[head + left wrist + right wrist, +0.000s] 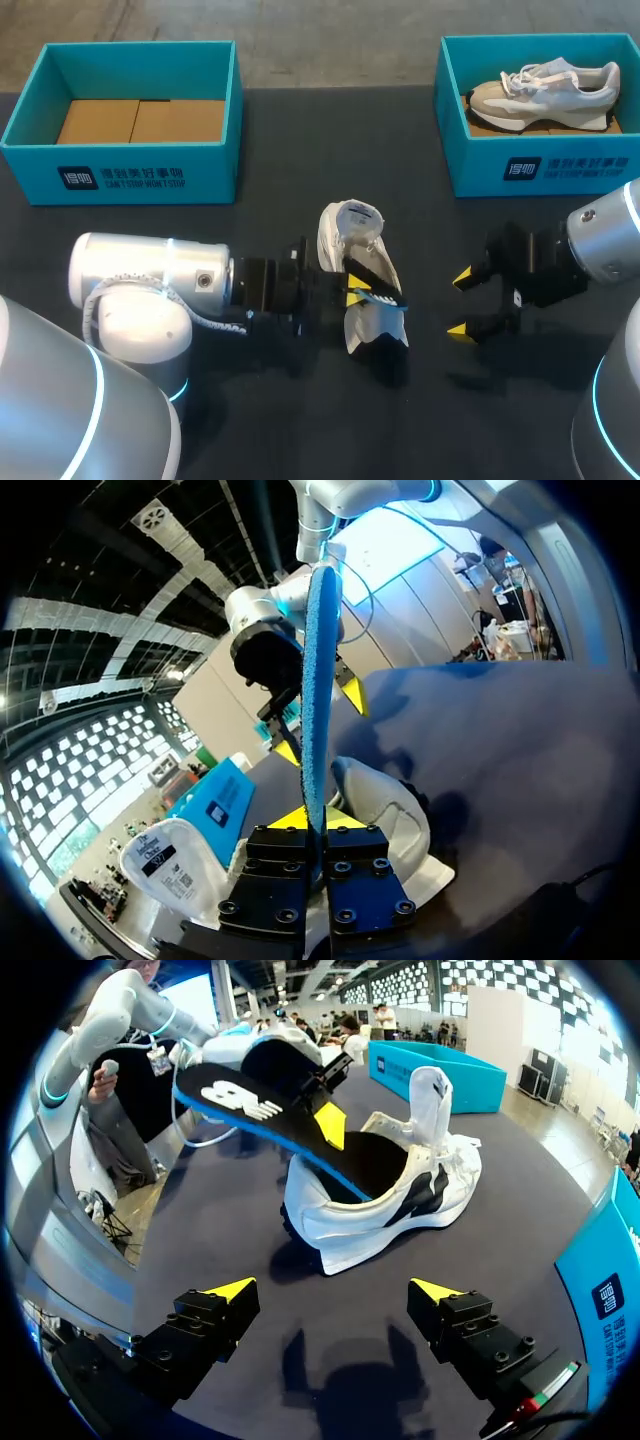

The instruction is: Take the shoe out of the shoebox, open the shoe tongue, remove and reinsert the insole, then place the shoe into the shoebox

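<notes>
White with black side panels, the sneaker (365, 265) stands outside any box on the dark counter (260, 215), between the two arms, so the first step is done. Its tongue (430, 1100) is pulled up and away from the mouth, which looks like the second step finished as well.

The left end effector (356, 290) is clamped on the insole (255, 1105), black on top and blue underneath, with a yellow tip pressed to each face. One end of the insole sits inside the sneaker's opening, and the rest slants up and out over the heel. It may be coming out or going back in; the views alone do not settle that.

The right end effector (462, 304) is spread wide and holds nothing. It hangs near the sneaker's side without touching it.

Seating the insole flat and boxing the shoe are left to do. The empty teal shoebox (120, 170) at the counter's far left is the likely destination. A second teal shoebox (545, 165) at the far right already holds a beige sneaker (545, 90).
</notes>
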`<action>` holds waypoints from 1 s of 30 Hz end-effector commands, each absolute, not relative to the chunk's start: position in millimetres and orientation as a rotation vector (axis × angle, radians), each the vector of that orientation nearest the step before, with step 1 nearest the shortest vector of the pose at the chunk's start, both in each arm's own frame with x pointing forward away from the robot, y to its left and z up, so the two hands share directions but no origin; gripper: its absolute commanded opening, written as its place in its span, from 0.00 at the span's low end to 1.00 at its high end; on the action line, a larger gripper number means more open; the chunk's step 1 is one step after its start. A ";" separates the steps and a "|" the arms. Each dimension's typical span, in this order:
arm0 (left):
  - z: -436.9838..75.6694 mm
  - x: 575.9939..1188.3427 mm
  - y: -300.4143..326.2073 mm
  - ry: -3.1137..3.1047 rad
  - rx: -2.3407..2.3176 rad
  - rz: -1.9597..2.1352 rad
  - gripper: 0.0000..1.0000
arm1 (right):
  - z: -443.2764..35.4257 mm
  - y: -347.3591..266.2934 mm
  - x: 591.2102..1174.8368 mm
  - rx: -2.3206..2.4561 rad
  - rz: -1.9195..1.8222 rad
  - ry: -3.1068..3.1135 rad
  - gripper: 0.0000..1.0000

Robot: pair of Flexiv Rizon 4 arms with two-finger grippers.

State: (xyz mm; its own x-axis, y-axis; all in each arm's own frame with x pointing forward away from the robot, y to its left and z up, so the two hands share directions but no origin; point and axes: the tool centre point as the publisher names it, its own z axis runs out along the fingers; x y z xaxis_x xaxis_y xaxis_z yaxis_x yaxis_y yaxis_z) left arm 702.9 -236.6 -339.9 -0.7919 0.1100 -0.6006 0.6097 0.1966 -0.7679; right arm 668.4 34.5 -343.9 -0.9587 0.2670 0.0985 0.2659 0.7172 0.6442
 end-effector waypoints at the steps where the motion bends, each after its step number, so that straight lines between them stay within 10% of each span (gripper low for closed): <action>1: -346.7 712.1 -245.4 2.084 0.682 -1.605 0.00 | -344.4 34.8 667.7 0.451 1.091 2.908 1.00; 19: -347.7 715.0 -245.8 2.103 0.642 -1.551 0.00 | -344.4 34.8 667.7 0.451 1.091 2.908 1.00; 22: -342.3 712.6 -244.0 2.090 0.632 -1.557 0.31 | -344.4 34.8 667.7 0.451 1.091 2.908 1.00; 30: -331.2 708.9 -240.2 2.066 0.639 -1.572 0.31 | -344.4 34.8 667.7 0.451 1.091 2.908 1.00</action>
